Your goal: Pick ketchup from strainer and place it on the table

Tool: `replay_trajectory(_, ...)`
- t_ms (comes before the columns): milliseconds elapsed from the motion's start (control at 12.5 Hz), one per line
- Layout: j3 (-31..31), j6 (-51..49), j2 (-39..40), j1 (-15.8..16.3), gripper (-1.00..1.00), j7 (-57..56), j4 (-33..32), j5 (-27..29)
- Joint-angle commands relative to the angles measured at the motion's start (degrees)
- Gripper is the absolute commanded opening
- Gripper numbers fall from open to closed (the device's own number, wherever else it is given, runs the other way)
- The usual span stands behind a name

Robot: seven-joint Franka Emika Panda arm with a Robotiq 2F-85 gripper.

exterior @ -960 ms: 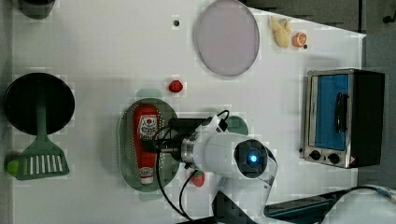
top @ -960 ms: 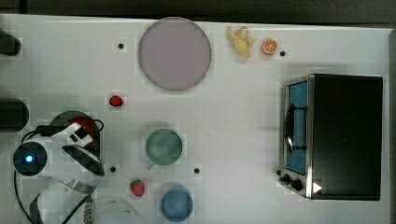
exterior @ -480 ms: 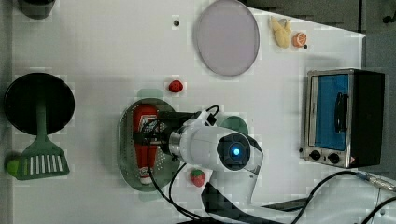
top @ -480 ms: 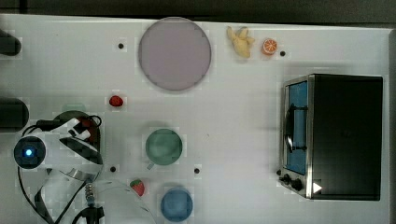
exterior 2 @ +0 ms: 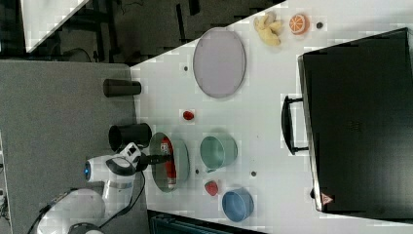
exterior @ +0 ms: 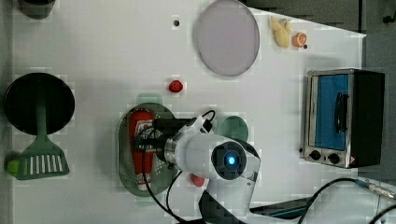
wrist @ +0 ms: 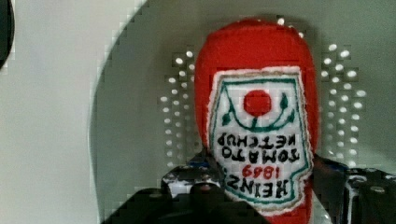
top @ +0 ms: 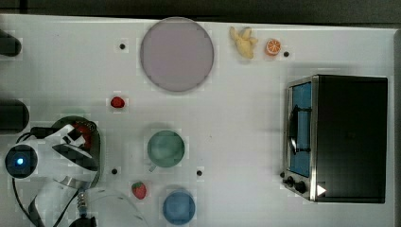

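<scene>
I've got the gripper [wrist: 261, 186] down in the strainer [exterior: 125, 161], fingers [wrist: 187, 179] straddling the ketchup [wrist: 259, 116] across its long axis, one each side of the label, bottle lying flat btwn them, can't tell yet if they've actually clamped.

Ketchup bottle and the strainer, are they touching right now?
Touching. In the left view the ketchup lies flat inside the strainer; the wrist view shows it resting on the perforated bottom.

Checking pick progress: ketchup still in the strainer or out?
In. The ketchup lies flat inside the strainer, end effector straddling it.
</scene>
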Motion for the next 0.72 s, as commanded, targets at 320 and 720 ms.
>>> replay_trajectory(320, 11.7, -11.5, -14.5, -9.3, 0.13, -5.1, 1.1, 18.6)
replay_trajectory(720, 13.8, -30.7, -22.4, -16.0, 0.13, -21.2, 7.6, 27.9)
